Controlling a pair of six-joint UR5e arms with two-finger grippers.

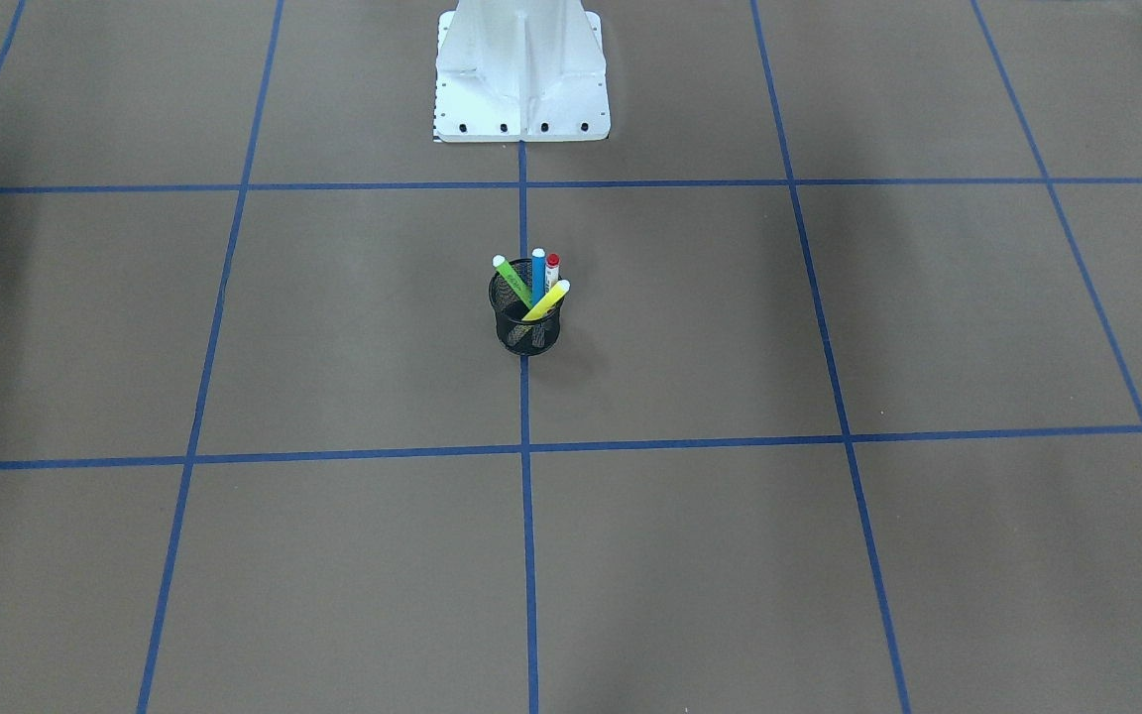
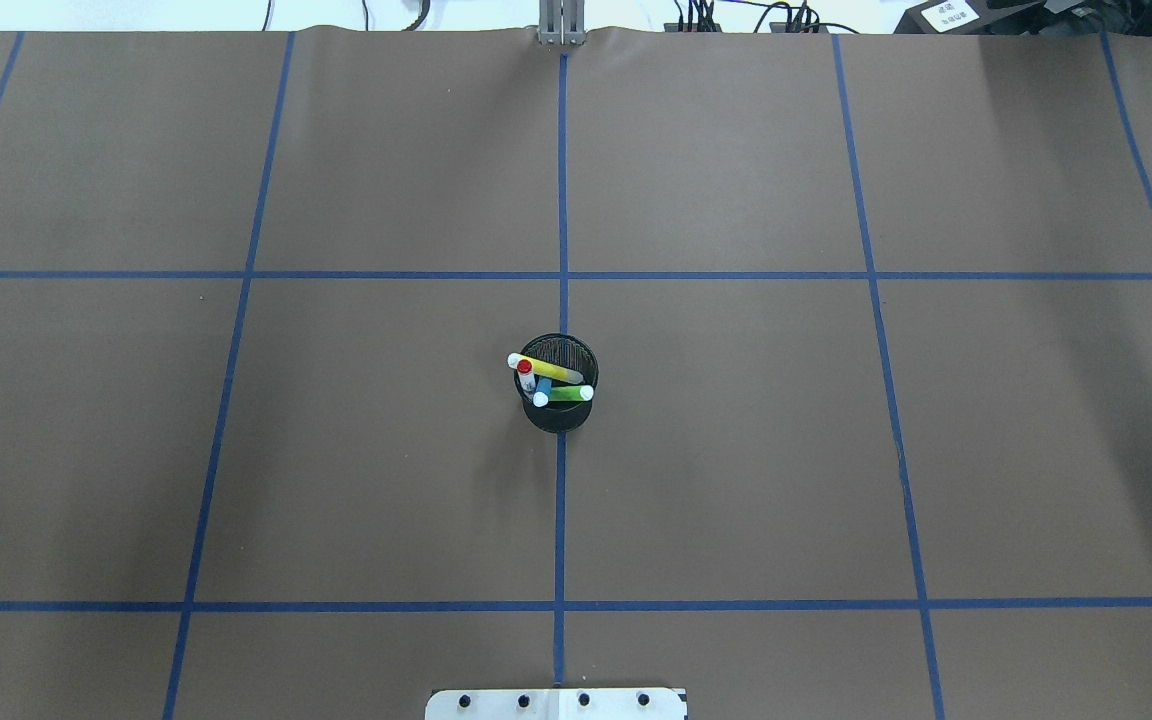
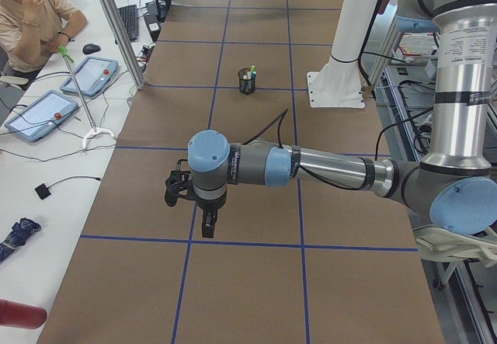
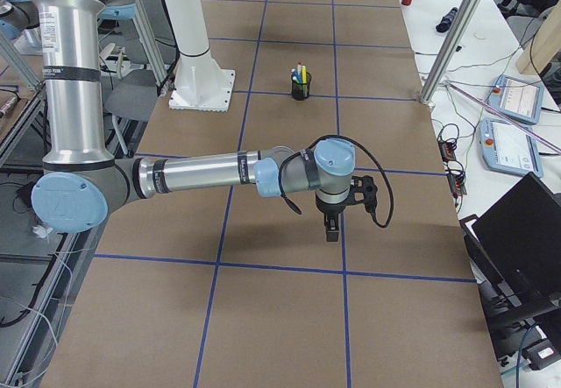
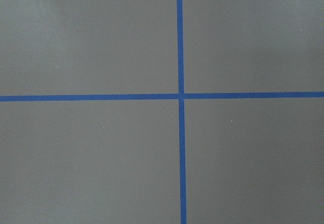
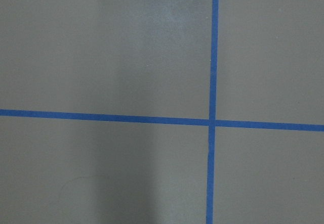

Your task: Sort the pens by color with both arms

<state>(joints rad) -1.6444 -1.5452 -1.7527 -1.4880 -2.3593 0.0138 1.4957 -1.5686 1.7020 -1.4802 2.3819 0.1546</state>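
Four crammed in the black mesh cup (image 1: pixel 528 337): green pen (image 1: pixel 513 283), blue pen (image 1: pixel 538 276), yellow pen (image 1: pixel 546 300), all pale-capped, plus a white-barrelled red pen (image 1: pixel 551 270). Left gripper (image 3: pixel 208 226) and right gripper (image 4: pixel 331 229) jaws, spread or not, can't tell.

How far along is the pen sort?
Done: nothing. The blue pen, green pen, yellow pen and red pen all stand in the black mesh cup. In hand: nothing visibly. The left end effector and right end effector hang over the table, far from the cup; open or shut cannot be told. Left: pull all four and sort by color.
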